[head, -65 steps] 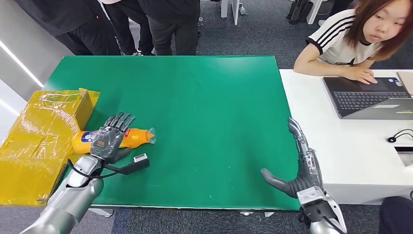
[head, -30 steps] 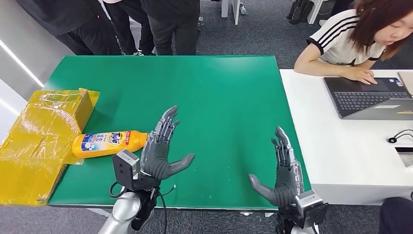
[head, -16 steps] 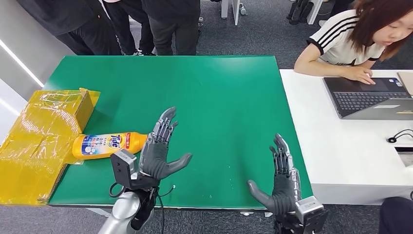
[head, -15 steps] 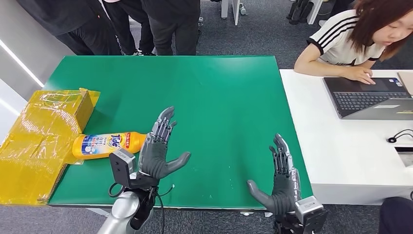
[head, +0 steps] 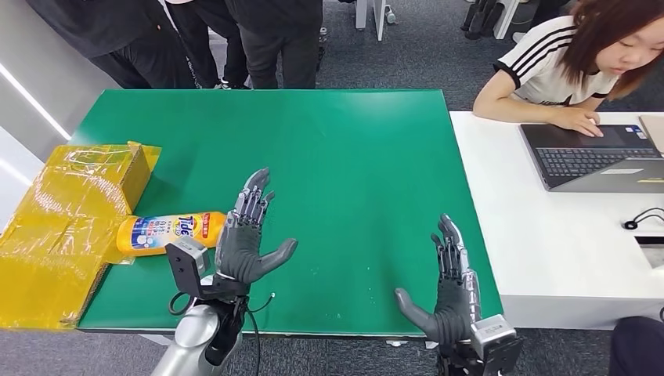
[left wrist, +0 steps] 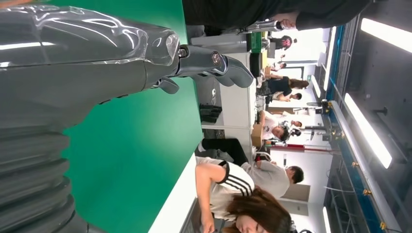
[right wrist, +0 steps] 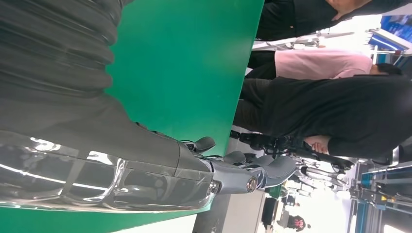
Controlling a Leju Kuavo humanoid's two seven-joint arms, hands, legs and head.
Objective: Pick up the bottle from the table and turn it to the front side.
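An orange Tide bottle [head: 166, 230] lies on its side on the green table [head: 344, 149], label up, its base against the yellow box. My left hand [head: 245, 235] is raised just right of the bottle's cap end, palm inward, fingers spread, holding nothing. In the left wrist view the left hand [left wrist: 145, 53] shows its thumb over the green top. Near the table's front right edge my right hand [head: 446, 286] is held up with fingers apart and nothing in it. The right wrist view has the right hand [right wrist: 184, 170] over the green surface.
A yellow taped box [head: 66, 227] sits at the table's left edge. A white desk [head: 579, 235] with a laptop [head: 591, 155] adjoins on the right, where a seated person [head: 575, 59] works. Other people [head: 227, 39] stand behind the far edge.
My left hand let go of the bottle and rose palm inward to its right. Over the last second it drifted slightly left. The right hand stayed raised near the front edge.
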